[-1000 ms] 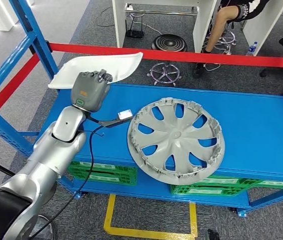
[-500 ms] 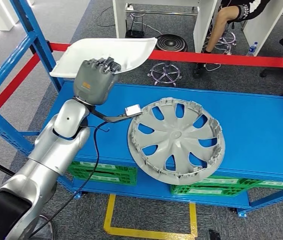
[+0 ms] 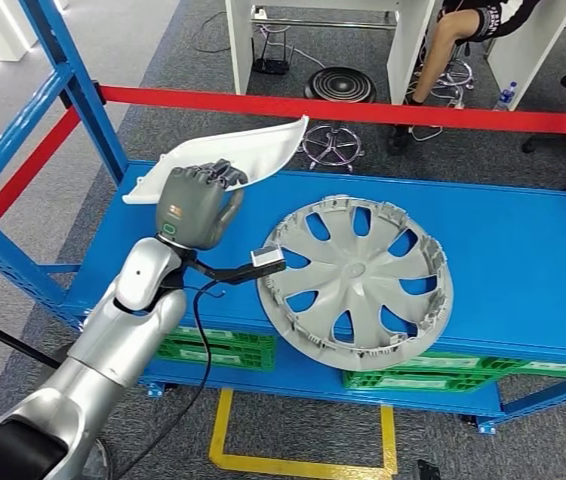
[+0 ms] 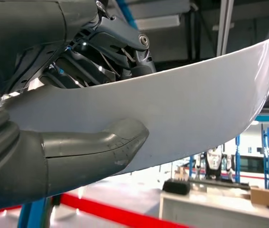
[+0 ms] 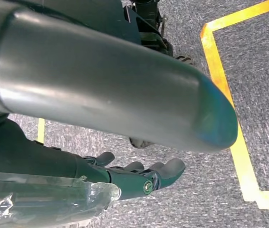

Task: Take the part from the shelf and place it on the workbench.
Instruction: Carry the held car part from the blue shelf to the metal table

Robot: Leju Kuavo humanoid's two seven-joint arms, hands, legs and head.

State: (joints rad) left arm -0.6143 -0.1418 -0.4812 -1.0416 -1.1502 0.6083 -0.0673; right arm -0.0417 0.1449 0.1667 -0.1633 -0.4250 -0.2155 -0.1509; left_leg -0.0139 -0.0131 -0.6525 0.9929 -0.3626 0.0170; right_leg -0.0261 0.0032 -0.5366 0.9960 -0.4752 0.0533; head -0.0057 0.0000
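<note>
Right hand (image 5: 140,178): hangs beside the body above grey carpet and yellow floor tape (image 5: 233,142). Fingers lie extended and slightly apart, holding nothing.

Left hand (image 3: 193,200): raised over the left end of the blue shelf (image 3: 521,260). Fingers are curled over the near edge of the white panel (image 3: 227,155) and the thumb (image 4: 97,147) is pressed against its broad face, so the hand grips the part firmly.

White panel: a long, shallow curved moulding, held clear of the shelf surface, tilted, its far tip toward the red rail (image 3: 416,112).

Grey wheel cover (image 3: 355,280): lies flat on the shelf just right of the hand, untouched.

Green crates (image 3: 212,345): on the tier below.

Person (image 3: 453,40): seated at white desks beyond the rail.

Step, as judged: the part is being lowered back toward the shelf. The next move calls for setting the panel down on the left end of the shelf.

Writing: an orange mark on the back of the left hand, too small to read.
</note>
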